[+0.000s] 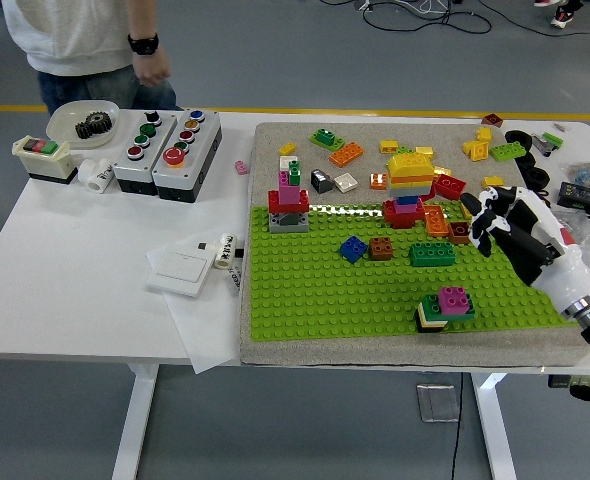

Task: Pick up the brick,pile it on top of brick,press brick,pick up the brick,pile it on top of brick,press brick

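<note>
Hovering above the green baseplate (335,290) at its right edge, the right hand (510,232) had its fingers loosely curled, gripping nothing. The small brick stack (445,306), pink on top, stood on the baseplate's near right part, apart from the hand.
</note>
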Controlling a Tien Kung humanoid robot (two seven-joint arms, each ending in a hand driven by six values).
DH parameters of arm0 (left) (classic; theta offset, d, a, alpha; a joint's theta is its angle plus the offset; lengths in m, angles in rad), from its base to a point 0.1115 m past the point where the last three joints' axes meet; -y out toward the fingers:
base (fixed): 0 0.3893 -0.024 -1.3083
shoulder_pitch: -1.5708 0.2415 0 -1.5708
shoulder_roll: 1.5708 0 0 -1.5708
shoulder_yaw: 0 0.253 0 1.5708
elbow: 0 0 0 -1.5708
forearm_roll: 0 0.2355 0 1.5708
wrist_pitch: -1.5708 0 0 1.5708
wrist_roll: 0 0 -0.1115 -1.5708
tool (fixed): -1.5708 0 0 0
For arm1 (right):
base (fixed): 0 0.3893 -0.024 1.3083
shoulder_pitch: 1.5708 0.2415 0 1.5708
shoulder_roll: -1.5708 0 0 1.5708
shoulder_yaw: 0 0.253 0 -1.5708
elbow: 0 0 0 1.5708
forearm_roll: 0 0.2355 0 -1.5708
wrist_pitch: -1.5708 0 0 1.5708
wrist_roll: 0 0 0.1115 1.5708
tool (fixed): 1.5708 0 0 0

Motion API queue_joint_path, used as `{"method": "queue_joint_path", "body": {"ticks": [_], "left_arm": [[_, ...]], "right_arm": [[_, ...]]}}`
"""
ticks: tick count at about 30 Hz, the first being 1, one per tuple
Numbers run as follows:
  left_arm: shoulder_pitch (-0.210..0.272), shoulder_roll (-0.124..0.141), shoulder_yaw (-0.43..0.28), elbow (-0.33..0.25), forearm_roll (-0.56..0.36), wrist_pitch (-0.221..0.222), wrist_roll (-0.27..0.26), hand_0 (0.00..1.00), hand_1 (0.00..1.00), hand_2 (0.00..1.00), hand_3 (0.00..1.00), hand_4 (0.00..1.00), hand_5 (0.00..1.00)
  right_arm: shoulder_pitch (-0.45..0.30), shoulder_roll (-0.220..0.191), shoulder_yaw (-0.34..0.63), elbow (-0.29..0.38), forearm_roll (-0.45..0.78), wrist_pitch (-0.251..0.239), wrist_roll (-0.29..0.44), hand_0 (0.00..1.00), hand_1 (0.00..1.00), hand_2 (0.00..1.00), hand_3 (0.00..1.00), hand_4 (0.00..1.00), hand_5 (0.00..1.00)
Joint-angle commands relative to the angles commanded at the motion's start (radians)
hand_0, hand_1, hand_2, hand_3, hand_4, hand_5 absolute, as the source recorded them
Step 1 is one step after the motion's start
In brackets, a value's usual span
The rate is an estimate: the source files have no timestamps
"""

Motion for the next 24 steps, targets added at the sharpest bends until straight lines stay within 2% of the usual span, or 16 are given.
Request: {"method": "queue_joint_path", "body": {"ticks": [2,3,8,9,14,15,20,21,24], "left_arm": [[0.001,0.0,-0.001,0.0,0.001,0.0,0.0,0.772,0.797,0.761,0.623,0.683,0.638],[0.001,0.0,-0.001,0.0,0.001,0.0,0.001,0.769,0.797,0.762,0.623,0.683,0.639],[0.002,0.0,-0.002,0.0,0.005,0.001,0.001,0.769,0.797,0.762,0.623,0.683,0.639],[0.003,0.0,-0.002,0.0,0.005,0.001,0.001,0.768,0.797,0.762,0.623,0.682,0.638],[0.002,0.0,-0.001,0.0,0.005,0.001,0.001,0.768,0.797,0.762,0.623,0.682,0.638],[0.001,0.0,0.0,0.0,0.003,0.002,0.001,0.769,0.798,0.763,0.623,0.681,0.637],[-0.001,0.001,0.003,0.0,-0.002,0.003,-0.001,0.769,0.798,0.763,0.623,0.681,0.637],[-0.002,0.001,0.005,0.0,-0.003,0.004,-0.001,0.771,0.798,0.762,0.623,0.681,0.636],[-0.003,0.0,0.006,0.0,-0.007,0.004,-0.002,0.771,0.798,0.762,0.623,0.681,0.636]], "right_arm": [[0.004,-0.006,0.02,-0.007,-0.001,-0.019,-0.006,0.087,0.163,0.278,0.31,0.801,0.379],[0.006,-0.008,0.029,-0.011,-0.001,-0.026,-0.01,0.214,0.352,0.448,0.467,0.795,0.485],[0.015,-0.019,0.069,-0.037,0.015,-0.052,-0.025,0.214,0.352,0.448,0.467,0.795,0.485],[0.015,-0.02,0.073,-0.039,0.018,-0.054,-0.026,0.388,0.549,0.647,0.59,0.952,0.575],[0.018,-0.028,0.112,-0.059,0.048,-0.063,-0.045,0.388,0.549,0.647,0.59,0.952,0.575],[0.019,-0.03,0.12,-0.062,0.053,-0.061,-0.048,0.667,0.691,0.763,0.803,0.998,0.631],[0.024,-0.036,0.149,-0.077,0.072,-0.047,-0.058,0.667,0.691,0.763,0.803,0.998,0.631],[0.025,-0.036,0.155,-0.082,0.082,-0.046,-0.061,0.761,0.752,0.799,0.831,0.998,0.7],[0.025,-0.038,0.169,-0.091,0.106,-0.041,-0.069,0.761,0.752,0.799,0.831,0.998,0.7]]}}
